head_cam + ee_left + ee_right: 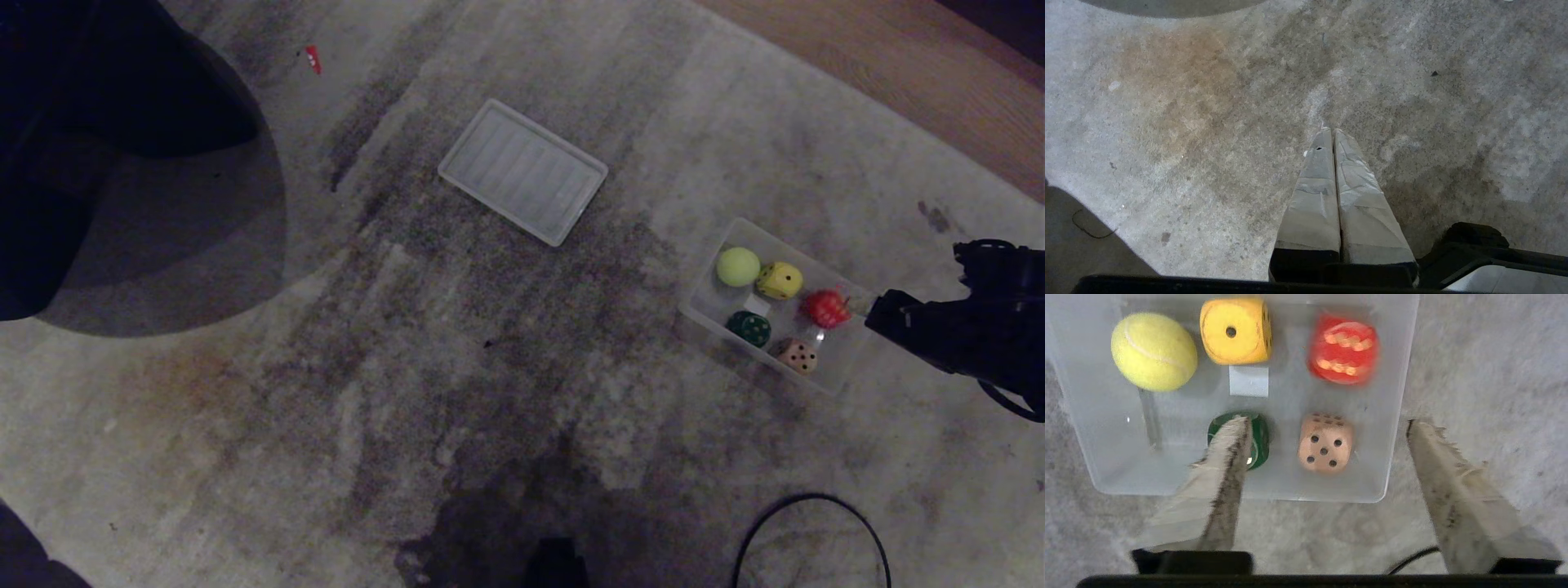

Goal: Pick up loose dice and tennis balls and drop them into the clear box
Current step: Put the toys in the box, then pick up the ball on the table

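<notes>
in the head view your clear box (833, 377) sits on the carpet (408, 392) to the right, holding one tennis ball (738, 266), the yellow die (780, 280), the red die (825, 308), the green die (749, 327) and the tan die (797, 355); the ribbed lid (523, 171) lies well apart on the rug. the right gripper's (886, 314) black body reaches in from the right edge beside the box, and you could nudge the thin wall and slide the bin if you swing away low. no second ball shows anywhere here, so you risk calling the job finished too soon. in the left wrist view the left gripper (1329, 134) hangs over bare carpet, its taped fingers pressed together on nothing. in the right wrist view the right gripper (1327, 424) stands wide apart and empty above the box's near side; the red die (1343, 349) looks smeared as if unsettled, and could bounce against the low wall. the dice look hard and round-cornered, the ball (1153, 351) fuzzy.
</notes>
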Motion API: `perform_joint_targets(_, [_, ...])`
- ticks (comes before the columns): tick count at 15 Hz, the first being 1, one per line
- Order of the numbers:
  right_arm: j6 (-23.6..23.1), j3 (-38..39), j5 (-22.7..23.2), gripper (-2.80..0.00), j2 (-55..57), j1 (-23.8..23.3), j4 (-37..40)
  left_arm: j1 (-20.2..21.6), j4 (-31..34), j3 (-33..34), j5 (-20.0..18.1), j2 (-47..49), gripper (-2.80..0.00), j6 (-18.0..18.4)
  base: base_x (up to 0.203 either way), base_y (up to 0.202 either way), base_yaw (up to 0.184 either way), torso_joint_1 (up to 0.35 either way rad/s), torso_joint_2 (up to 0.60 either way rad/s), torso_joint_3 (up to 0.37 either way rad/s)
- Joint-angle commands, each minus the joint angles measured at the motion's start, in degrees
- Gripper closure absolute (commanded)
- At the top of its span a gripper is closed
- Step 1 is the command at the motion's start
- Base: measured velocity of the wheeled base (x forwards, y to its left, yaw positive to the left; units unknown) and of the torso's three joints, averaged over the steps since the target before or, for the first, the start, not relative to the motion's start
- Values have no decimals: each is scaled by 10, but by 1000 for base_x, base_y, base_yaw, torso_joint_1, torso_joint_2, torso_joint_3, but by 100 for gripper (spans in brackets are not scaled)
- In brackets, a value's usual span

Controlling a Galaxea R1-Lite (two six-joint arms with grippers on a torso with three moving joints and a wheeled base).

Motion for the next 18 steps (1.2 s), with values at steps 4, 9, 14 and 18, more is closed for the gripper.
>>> perform_joint_targets(4, [-13,38,8,-280,-68,-2,-2,0,-1,1,0,1,0,0,0,0,0,0,0,0])
perform_joint_targets(9, [-29,112,34,0,-244,41,58,0,-1,1,0,1,0,0,0,0,0,0,0,0])
perform_joint_targets(14, [-31,178,37,0,-489,89,200,0,0,1,0,1,0,0,0,0,0,0,0,0])
perform_joint_targets(18, [-29,203,21,0,-703,92,370,0,-1,1,0,1,0,0,0,0,0,0,0,0])
